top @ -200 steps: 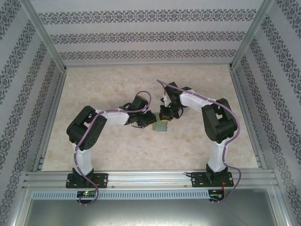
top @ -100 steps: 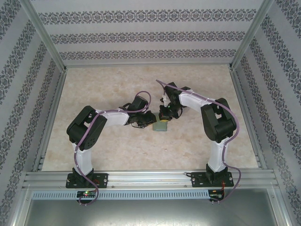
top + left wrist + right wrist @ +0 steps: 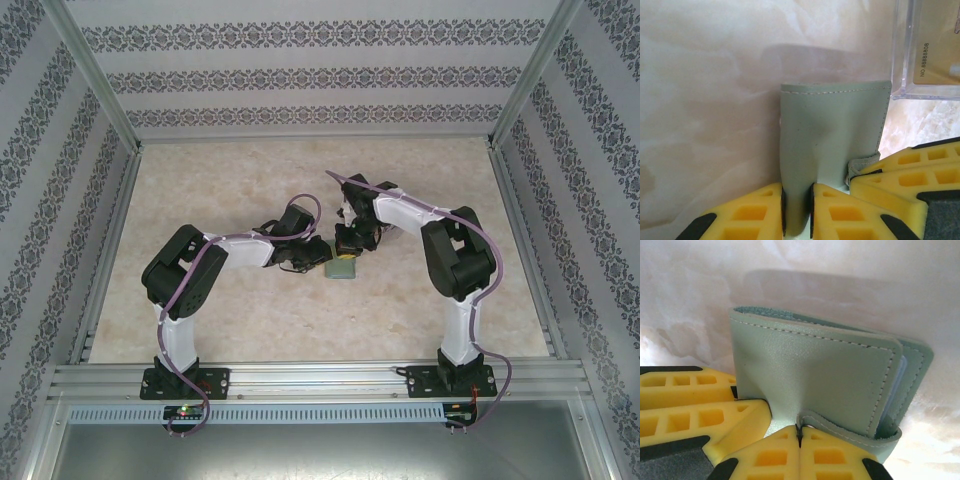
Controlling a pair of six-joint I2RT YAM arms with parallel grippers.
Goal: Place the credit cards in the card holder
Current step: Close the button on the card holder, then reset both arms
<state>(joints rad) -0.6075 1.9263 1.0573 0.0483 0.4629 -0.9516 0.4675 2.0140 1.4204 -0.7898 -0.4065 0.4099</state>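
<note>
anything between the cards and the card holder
Yes: the gold card sits inside the clear box, whose wall stands between it and the card holder, which is folded and pinched by the left gripper and right gripper.

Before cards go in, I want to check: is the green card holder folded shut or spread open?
Folded. The card holder shows both covers lying together, gaping only slightly at one edge.
</note>
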